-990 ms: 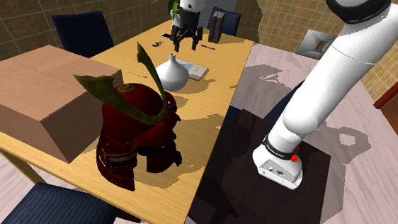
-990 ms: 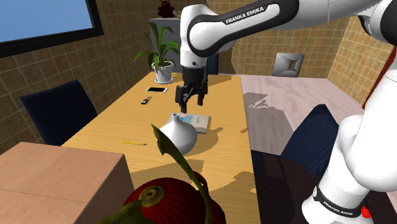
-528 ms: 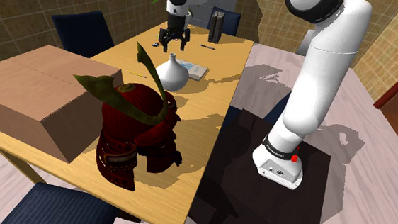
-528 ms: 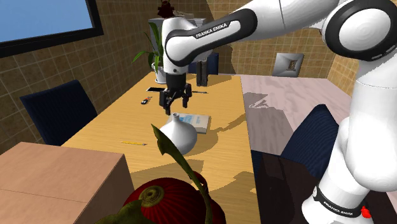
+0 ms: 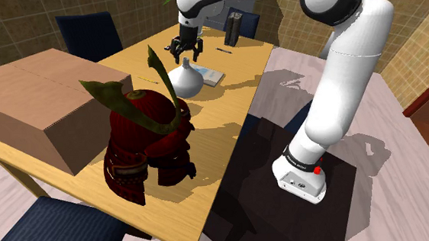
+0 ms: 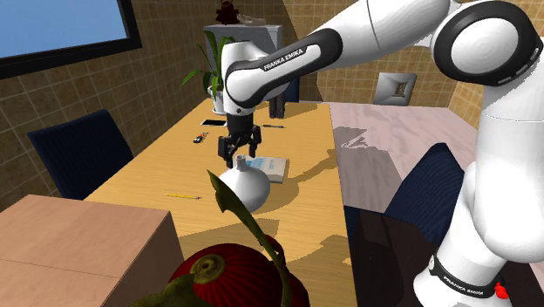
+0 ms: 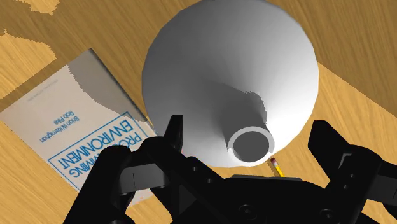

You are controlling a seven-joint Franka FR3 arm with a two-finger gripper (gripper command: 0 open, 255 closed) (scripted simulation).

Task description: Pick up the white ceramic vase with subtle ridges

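Observation:
The white vase [image 5: 186,80] [image 6: 243,186] [image 7: 216,70] has a round body and a narrow neck. It stands upright on the wooden table [image 5: 231,111], beside a book. My black gripper [image 5: 185,55] [image 6: 239,159] [image 7: 248,137] hangs open right over the vase's mouth. One finger stands on each side of the neck, and neither touches it. In the wrist view the neck's round rim sits between the fingers, about midway.
A book [image 5: 213,78] [image 6: 271,167] [image 7: 73,133] lies against the vase. A dark red helmet with green horns [image 5: 141,139] and a cardboard box [image 5: 36,104] fill the near table. A pencil [image 6: 183,197] and a potted plant [image 6: 222,78] are on the table, and blue chairs [image 6: 74,157] surround it.
The gripper has swung from beyond the book toward the shoulder view's left and come down over the vase's neck. It has stayed open. The vase has not moved.

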